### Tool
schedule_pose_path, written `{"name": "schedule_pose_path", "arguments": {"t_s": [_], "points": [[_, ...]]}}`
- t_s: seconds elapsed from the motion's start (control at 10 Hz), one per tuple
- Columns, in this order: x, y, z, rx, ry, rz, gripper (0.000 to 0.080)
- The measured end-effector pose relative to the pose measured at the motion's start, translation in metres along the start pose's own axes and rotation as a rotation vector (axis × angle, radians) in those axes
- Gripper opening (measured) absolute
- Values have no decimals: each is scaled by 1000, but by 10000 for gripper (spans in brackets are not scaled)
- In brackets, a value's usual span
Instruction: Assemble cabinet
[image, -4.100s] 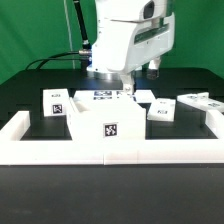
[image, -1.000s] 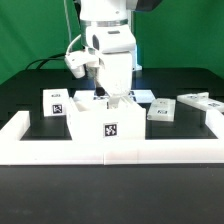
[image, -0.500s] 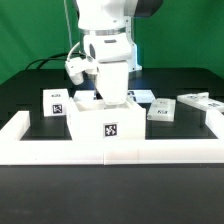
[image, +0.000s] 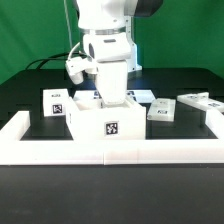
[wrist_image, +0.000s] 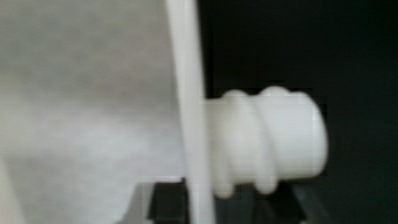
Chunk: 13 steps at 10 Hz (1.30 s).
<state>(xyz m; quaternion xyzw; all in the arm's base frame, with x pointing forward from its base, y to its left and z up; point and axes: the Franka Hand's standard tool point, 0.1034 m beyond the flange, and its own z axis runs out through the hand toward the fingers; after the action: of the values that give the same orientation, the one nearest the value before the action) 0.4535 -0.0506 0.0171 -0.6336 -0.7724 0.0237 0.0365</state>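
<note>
In the middle of the black mat stands the big white box, with one black-and-white tag on its front. It sits just behind the low white rail. The white arm comes straight down over the box, and the gripper is at the box's top back edge. Its tips are hidden there, so nobody can tell if it holds anything, but it is half open and closing.

On the exterior view's left, a small white block with a tag stands near the box. On the exterior view's right is a second white block, and a flat white piece lies further out. The marker board lies behind the box.

Very close up, the wrist view shows a thin white wall seen edge-on. A round white knob with ridges sticks out of it.
</note>
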Motion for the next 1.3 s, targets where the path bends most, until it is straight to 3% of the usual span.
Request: {"name": "schedule_pose_path", "arguments": {"t_s": [0.1,0.3,0.8,1.1,1.3], "points": [[0,0,0,0,0,0,75],[-1,2,-1,-8,-2,1,39],[2,4,-1,-10,-1,36,39],[21,29,-2,-33,-1,96,39],[45,44,-3,-55,3,137,39]]}}
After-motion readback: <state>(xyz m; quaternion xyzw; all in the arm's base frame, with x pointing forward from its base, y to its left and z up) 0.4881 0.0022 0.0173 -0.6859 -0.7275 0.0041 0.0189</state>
